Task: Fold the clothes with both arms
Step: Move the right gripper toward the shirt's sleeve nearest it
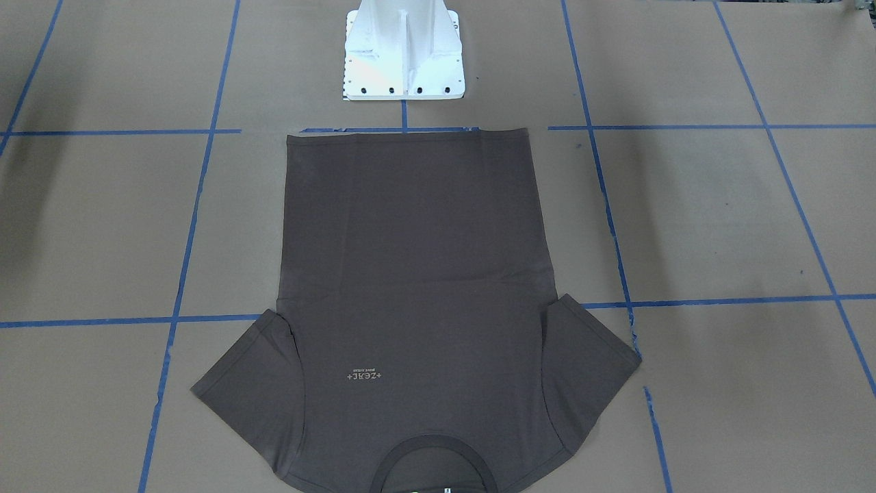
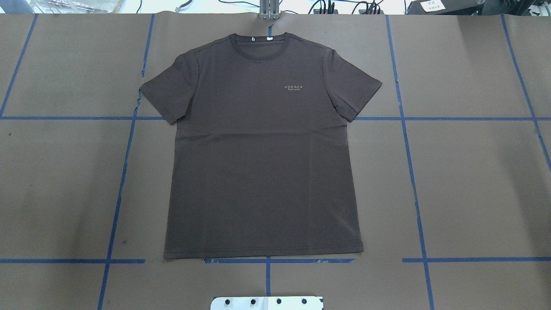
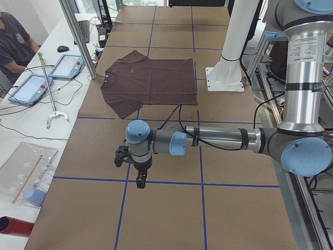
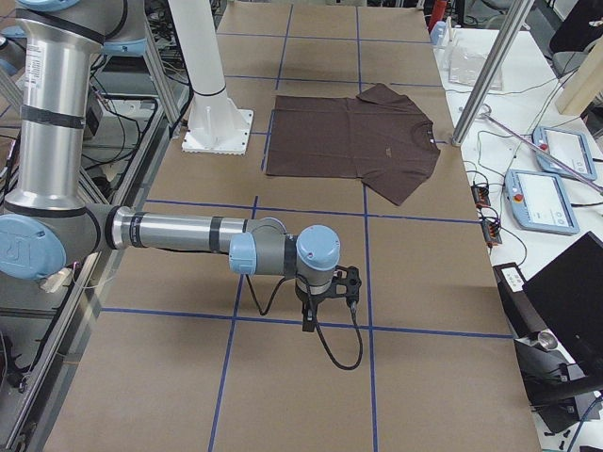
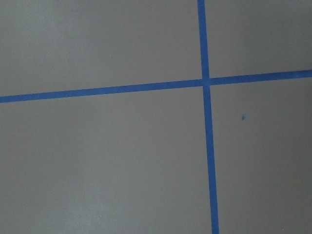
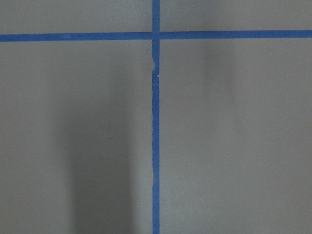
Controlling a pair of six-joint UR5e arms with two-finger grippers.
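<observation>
The dark brown-grey T-shirt lies flat and spread face up on the brown paper table, collar away from the robot and hem near the base. It also shows in the front view and both side views. My left gripper hangs high over bare paper, well off the shirt's side. My right gripper hangs likewise off the opposite side. Each shows only in a side view, so I cannot tell whether it is open or shut. Both wrist views show only paper and blue tape.
The white pedestal base stands just behind the hem. Blue tape lines grid the table. At the far edge a metal post stands by the collar, with tablets and an operator beyond.
</observation>
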